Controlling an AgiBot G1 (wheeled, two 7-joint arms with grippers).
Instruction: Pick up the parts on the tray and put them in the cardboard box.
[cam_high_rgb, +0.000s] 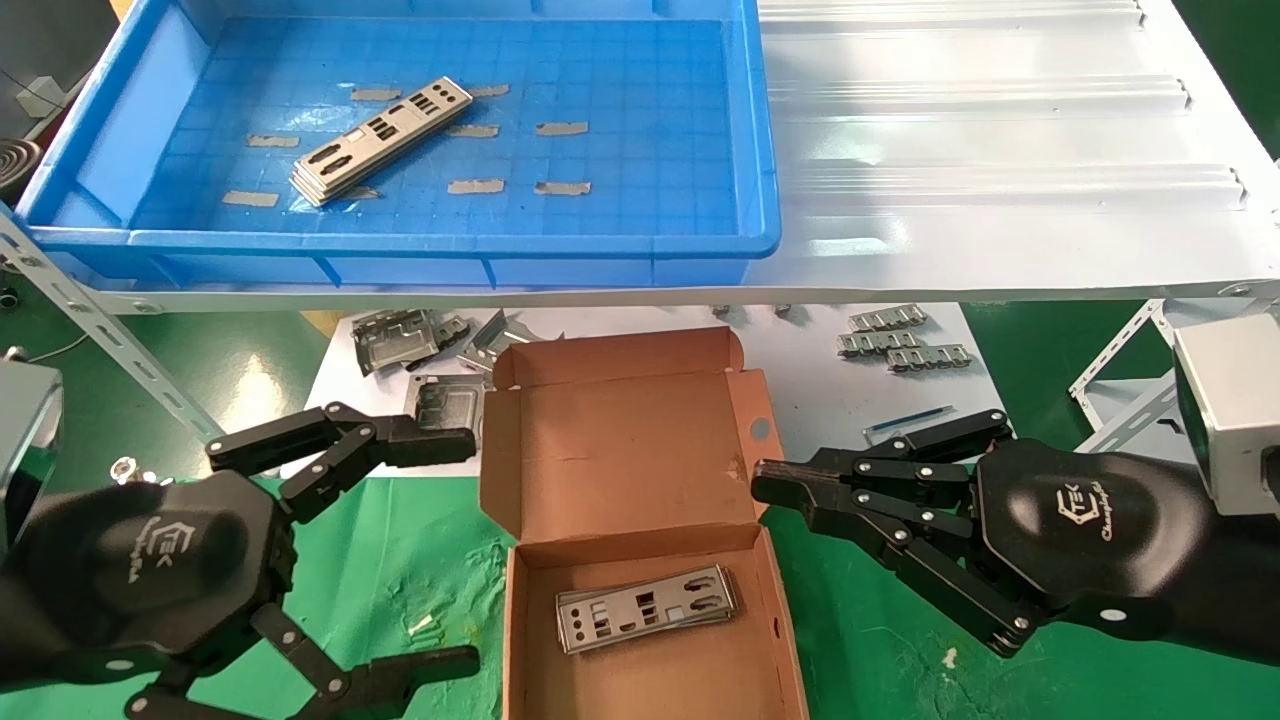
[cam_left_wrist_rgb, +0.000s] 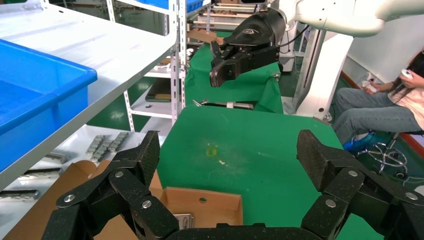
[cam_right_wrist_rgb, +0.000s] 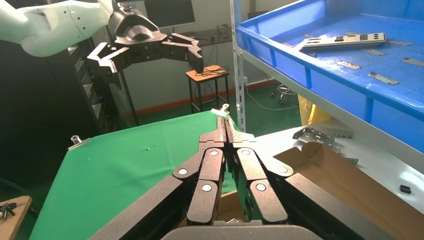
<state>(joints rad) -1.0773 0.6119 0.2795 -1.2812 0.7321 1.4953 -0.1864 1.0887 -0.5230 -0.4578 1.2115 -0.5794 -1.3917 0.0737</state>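
A stack of silver parts (cam_high_rgb: 380, 140) lies diagonally in the blue tray (cam_high_rgb: 400, 243) on the shelf, left of its middle. Below the shelf, the open cardboard box (cam_high_rgb: 620, 440) stands on the green table with more parts (cam_high_rgb: 645, 607) lying flat on its floor. My left gripper (cam_high_rgb: 460, 552) hovers just left of the box, open and empty. My right gripper (cam_high_rgb: 765, 483) points at the box's right flap, shut with nothing in it. The right wrist view shows the tray (cam_right_wrist_rgb: 320, 75) and its parts (cam_right_wrist_rgb: 345, 41) beyond the shut right gripper (cam_right_wrist_rgb: 226, 127).
Folded grey brackets (cam_high_rgb: 400, 340) and toothed strips (cam_high_rgb: 905, 345) lie on white sheet behind the box, under the shelf. A white ribbed panel (cam_high_rgb: 1000, 150) fills the shelf right of the tray. A seated person (cam_left_wrist_rgb: 390, 105) is beyond the table.
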